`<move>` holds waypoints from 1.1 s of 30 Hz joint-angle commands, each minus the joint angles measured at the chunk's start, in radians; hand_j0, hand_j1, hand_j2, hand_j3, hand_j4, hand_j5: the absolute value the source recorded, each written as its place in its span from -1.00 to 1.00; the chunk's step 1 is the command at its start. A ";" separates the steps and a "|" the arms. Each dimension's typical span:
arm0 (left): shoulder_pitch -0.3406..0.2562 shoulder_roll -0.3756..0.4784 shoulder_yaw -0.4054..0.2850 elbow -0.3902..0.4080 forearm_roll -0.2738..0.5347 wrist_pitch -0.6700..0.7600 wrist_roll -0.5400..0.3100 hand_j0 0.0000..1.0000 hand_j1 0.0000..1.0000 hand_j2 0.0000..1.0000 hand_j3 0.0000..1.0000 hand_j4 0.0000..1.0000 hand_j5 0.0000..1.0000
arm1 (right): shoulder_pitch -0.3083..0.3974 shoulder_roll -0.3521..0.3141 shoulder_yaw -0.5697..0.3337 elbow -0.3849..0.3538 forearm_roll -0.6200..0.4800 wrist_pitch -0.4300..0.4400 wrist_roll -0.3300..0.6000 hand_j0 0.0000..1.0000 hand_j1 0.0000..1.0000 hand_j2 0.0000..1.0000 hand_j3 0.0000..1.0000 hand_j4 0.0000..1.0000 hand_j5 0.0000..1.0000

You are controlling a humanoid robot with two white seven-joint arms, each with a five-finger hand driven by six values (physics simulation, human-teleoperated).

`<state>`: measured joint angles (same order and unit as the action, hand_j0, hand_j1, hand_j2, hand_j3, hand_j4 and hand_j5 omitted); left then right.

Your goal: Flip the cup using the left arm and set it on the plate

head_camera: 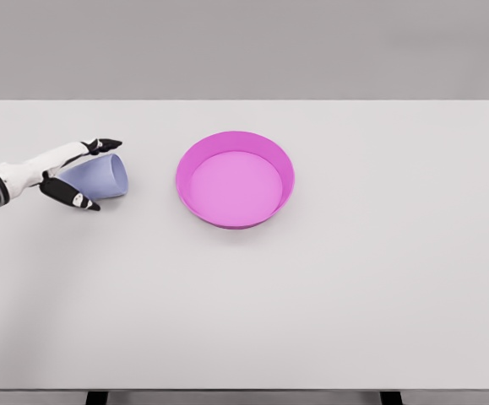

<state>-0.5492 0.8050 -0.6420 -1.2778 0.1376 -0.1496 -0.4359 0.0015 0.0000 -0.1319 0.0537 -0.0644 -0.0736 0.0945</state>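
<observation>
The left hand (73, 173), entering at 9 o'clock, has its fingers (102, 145) open on either side of the pale blue cup (102, 177), which lies on its side on the white table (328, 287), near the pink plate (235, 178) at 3 o'clock of it.

Our left arm reaches in from the left edge, wrist level, and our left hand (75, 173) is open, upper fingers (102, 145) and thumb (71, 197) on either side of the cup (102, 177). We see no right arm.
</observation>
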 commanded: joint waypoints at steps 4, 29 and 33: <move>-0.006 -0.023 -0.002 0.003 -0.009 0.022 0.002 0.88 0.88 0.88 0.88 0.88 0.88 | 0.000 0.000 0.000 0.000 0.000 0.000 0.001 1.00 1.00 1.00 1.00 1.00 1.00; -0.021 -0.070 0.013 -0.002 0.003 0.010 0.006 0.52 0.52 0.52 0.52 0.52 0.52 | 0.000 0.000 0.000 0.000 0.000 0.000 -0.001 1.00 1.00 1.00 1.00 1.00 1.00; -0.021 -0.069 0.013 -0.006 0.010 0.008 0.006 0.50 0.50 0.50 0.50 0.50 0.50 | 0.000 0.000 0.000 0.000 0.000 0.000 0.001 1.00 1.00 1.00 1.00 1.00 1.00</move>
<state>-0.5706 0.7359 -0.6302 -1.2816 0.1402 -0.1399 -0.4298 0.0015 0.0000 -0.1319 0.0537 -0.0644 -0.0735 0.0943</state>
